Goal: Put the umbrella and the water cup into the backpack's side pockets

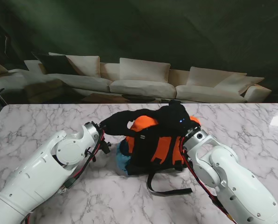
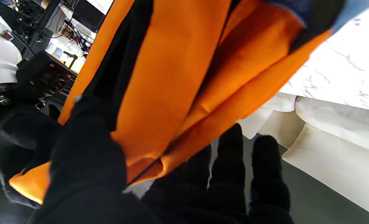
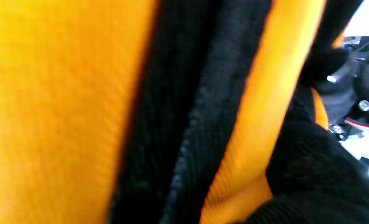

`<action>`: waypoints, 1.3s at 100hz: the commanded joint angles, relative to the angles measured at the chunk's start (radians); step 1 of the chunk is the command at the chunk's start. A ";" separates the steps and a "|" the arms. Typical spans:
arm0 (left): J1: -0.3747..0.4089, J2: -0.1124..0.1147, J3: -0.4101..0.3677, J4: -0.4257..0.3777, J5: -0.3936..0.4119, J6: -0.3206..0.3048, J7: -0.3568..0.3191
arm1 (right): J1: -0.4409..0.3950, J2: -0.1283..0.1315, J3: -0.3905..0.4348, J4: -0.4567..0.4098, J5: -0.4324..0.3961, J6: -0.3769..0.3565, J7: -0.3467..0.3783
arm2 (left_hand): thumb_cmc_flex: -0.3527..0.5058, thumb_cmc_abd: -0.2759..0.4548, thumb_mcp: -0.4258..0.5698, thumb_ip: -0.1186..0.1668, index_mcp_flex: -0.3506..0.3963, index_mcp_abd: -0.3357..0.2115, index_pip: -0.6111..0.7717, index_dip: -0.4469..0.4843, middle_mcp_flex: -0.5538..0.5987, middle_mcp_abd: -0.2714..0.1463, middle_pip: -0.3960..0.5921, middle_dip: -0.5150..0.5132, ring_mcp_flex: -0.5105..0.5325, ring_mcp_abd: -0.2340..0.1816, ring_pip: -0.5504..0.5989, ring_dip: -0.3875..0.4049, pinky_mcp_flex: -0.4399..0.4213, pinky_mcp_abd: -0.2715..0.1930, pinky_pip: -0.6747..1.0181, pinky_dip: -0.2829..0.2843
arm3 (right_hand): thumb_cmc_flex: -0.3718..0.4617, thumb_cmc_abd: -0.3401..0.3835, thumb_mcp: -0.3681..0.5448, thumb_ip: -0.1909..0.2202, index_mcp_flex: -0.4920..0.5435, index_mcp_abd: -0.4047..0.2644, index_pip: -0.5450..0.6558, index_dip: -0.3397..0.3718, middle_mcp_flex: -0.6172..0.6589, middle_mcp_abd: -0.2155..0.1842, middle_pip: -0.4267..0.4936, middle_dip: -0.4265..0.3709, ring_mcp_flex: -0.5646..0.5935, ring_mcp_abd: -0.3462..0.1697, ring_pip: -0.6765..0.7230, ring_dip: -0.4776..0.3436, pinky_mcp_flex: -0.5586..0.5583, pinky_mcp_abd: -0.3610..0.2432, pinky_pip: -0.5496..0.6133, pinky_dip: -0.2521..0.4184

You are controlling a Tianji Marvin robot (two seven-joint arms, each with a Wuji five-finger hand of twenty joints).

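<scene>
Right now your left hand and right hand both clamp the backpack at table centre; something blue shows at its 8 o'clock. Let go, and the bag may slump, closing its pockets.

Cream sofa behind marble table, dark wall.

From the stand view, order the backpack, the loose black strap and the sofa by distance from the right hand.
From the right hand:
1. Backpack, under the hand, table centre.
2. Loose black strap, on the marble, nearer to me.
3. Sofa, beyond the table's far edge.
</scene>
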 commanded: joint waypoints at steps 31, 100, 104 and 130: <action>0.003 -0.019 0.005 -0.004 0.038 0.045 0.022 | -0.094 -0.014 0.071 -0.077 0.126 -0.060 0.074 | 0.334 0.029 0.077 0.040 0.362 -0.291 0.554 0.170 0.489 -0.198 0.136 0.205 0.338 -0.092 0.203 0.032 0.145 -0.074 0.243 -0.061 | -0.147 0.139 -0.155 0.130 -0.279 0.012 -0.379 0.171 -0.634 0.079 -0.345 -0.163 -0.457 0.041 -0.754 -0.145 -0.333 0.056 -0.249 -0.023; 0.002 0.001 -0.026 -0.017 0.059 0.029 -0.036 | -0.310 -0.008 0.370 -0.215 0.186 -0.134 0.217 | 0.331 0.051 0.075 0.033 0.336 -0.316 0.582 0.171 0.466 -0.221 0.132 0.220 0.305 -0.112 0.185 0.036 0.111 -0.093 0.231 -0.061 | -0.190 -0.131 -0.136 0.109 -0.584 0.236 -0.699 0.084 -0.964 0.160 -0.472 -0.368 -0.667 0.170 -0.910 -0.357 -0.431 0.096 -0.440 -0.073; 0.000 0.001 -0.025 -0.016 0.056 0.025 -0.039 | -0.307 -0.007 0.363 -0.206 0.199 -0.133 0.233 | 0.329 0.053 0.073 0.032 0.334 -0.317 0.581 0.170 0.464 -0.223 0.131 0.220 0.302 -0.113 0.182 0.036 0.106 -0.087 0.227 -0.061 | -0.177 -0.138 -0.133 0.110 -0.586 0.228 -0.704 0.082 -0.952 0.154 -0.474 -0.369 -0.645 0.168 -0.900 -0.352 -0.417 0.098 -0.432 -0.070; -0.009 0.002 -0.014 -0.007 0.044 0.014 -0.046 | -0.197 0.000 0.251 -0.089 0.298 -0.147 0.300 | 0.327 0.067 0.070 0.031 0.330 -0.318 0.571 0.164 0.452 -0.226 0.130 0.216 0.294 -0.119 0.165 0.033 0.093 -0.070 0.211 -0.062 | -0.065 -0.169 0.091 0.109 -0.578 0.143 -0.611 0.114 -0.823 0.087 -0.412 -0.333 -0.411 0.100 -0.791 -0.242 -0.234 0.102 -0.263 -0.014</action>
